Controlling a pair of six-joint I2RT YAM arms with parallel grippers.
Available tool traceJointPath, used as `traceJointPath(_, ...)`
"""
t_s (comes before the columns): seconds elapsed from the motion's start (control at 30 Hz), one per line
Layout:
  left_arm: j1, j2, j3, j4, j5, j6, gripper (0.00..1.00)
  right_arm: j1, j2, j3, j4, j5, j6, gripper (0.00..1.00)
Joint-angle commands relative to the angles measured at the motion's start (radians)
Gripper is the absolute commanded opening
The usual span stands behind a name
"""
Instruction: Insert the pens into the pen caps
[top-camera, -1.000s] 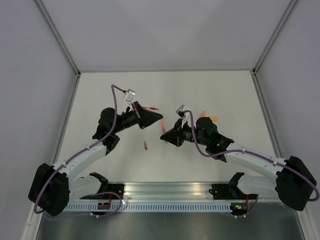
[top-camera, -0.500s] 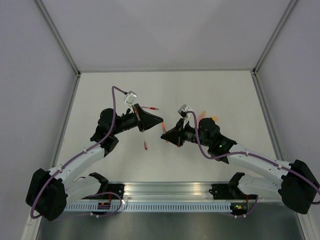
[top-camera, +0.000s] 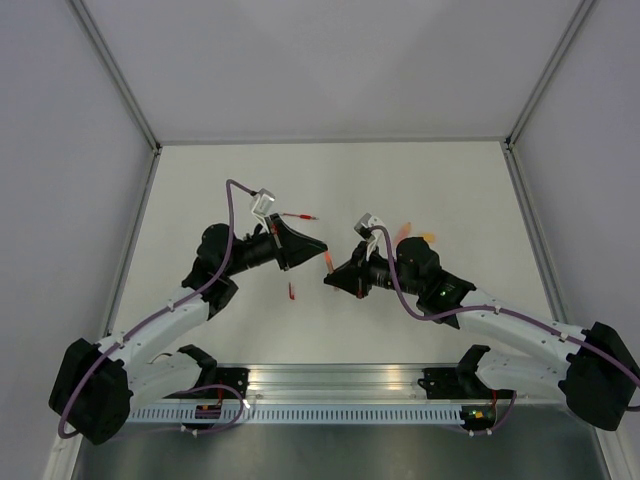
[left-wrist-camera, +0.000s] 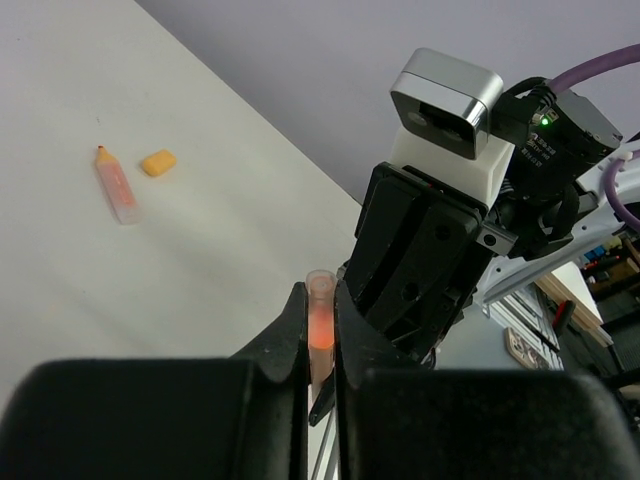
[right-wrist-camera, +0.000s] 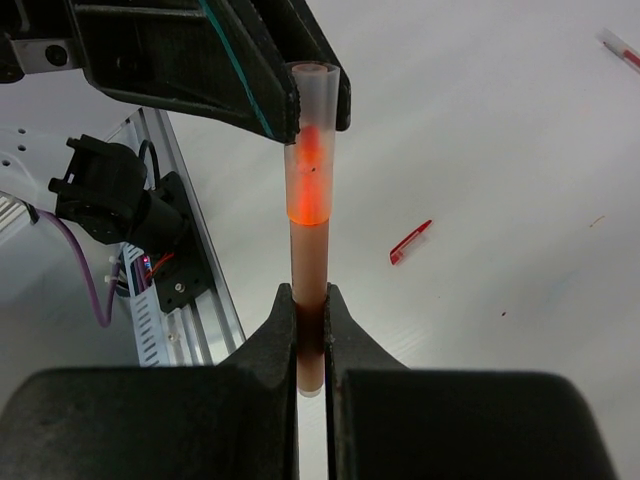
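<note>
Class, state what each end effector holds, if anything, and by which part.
The right end effector pinches the orange pen near one end. The left end effector pinches the translucent pen cap, fitted over the pen's other end, by its sides.

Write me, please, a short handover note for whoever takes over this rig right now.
Left gripper: shut on the translucent cap.
Right gripper: shut on the pinkish pen, its front end inside that cap.
Done: this pair looks joined; full seating unclear.
To do: orange pen and orange cap lie apart on the table; red pen and short red piece lie separate too.
</note>
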Motion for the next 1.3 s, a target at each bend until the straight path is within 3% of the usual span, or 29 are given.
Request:
traceJointPath(0.0, -0.02, -0.044, -0.013, -0.039, 0.03, 0.021, 0.14, -0.013, 0.003, 0.065, 0.095, -0.018, -0.016, 0.0)
traceJointPath(0.03, -0.02, -0.064, -0.011, -0.039, 0.004, 0.02, 0.26, -0.013, 0.018, 0.068, 0.095, -0.03, -0.014, 0.0)
traceJointPath(0.33, -0.018, -0.104, 0.001, -0.05, -0.096, 0.009, 0.46, -0.008, 0.032, 0.074, 0.112, -0.078, -0.002, 0.0)
traceJointPath(0.8, -0.02, -0.044, 0.032, -0.013, -0.093, -0.019, 0.5, -0.007, 0.048, 0.072, 0.124, -0.089, 0.009, 0.0)
traceJointPath(1.0, -0.02, -0.04, 0.029, 0.004, -0.064, -0.023, 0.39, -0.007, 0.057, 0.076, 0.119, -0.086, 0.01, 0.0)
traceJointPath(1.13, -0.02, -0.04, 0.012, 0.027, -0.029, -0.029, 0.19, -0.007, 0.058, 0.077, 0.118, -0.08, 0.009, 0.0)
traceJointPath(1.17, -0.02, -0.038, 0.001, 0.036, -0.019, -0.039, 0.06, -0.007, 0.058, 0.077, 0.119, -0.078, 0.009, 0.0)
traceJointPath(1.27, -0.02, -0.038, -0.033, 0.092, 0.007, -0.081, 0.02, -0.007, 0.055, 0.1, 0.103, -0.058, 0.009, 0.0)
